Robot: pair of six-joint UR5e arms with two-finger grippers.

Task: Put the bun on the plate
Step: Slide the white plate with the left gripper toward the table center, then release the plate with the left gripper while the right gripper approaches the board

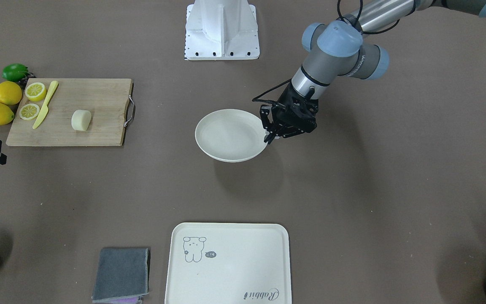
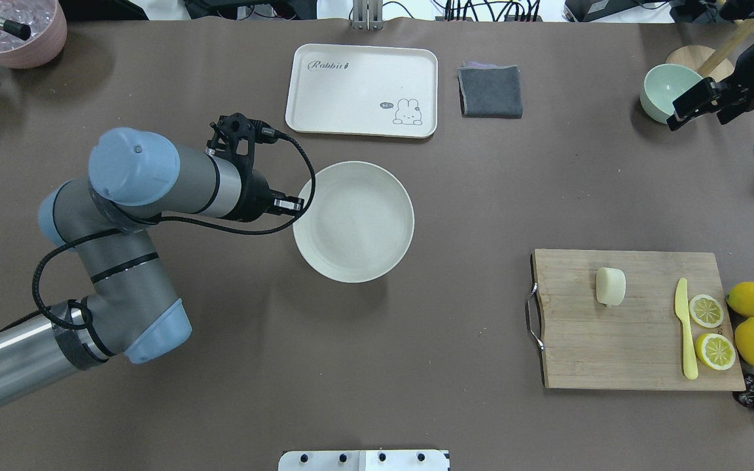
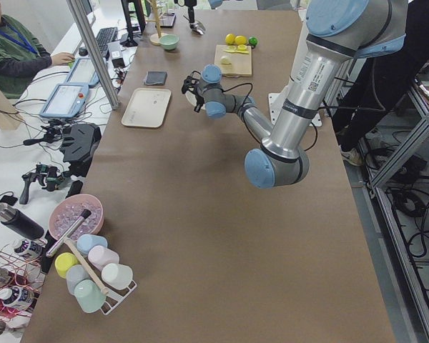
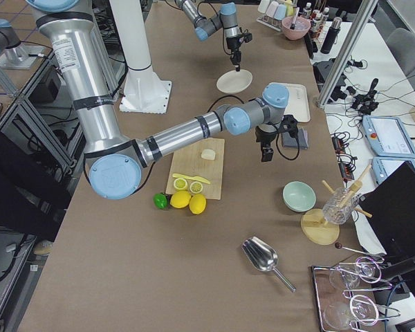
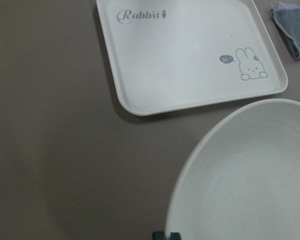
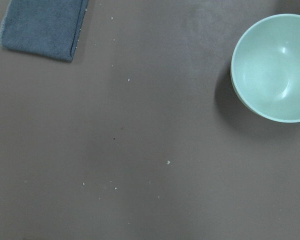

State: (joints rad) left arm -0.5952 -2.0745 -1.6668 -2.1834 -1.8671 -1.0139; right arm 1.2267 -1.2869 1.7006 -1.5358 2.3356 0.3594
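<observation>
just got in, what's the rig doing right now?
The left gripper is clamped on the rim of the plate. Going by its shadow, the plate looks lifted a little off the table, mid-table near the rabbit tray. The bun lies on the cutting board, not yet picked up. The right gripper hangs by the green bowl with nothing visible in it. It is open.

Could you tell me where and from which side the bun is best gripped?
Probably from straight above, pinching across the narrower middle of the bun: it lies low on the cutting board with bare wood on both sides, the knife well apart.
</observation>
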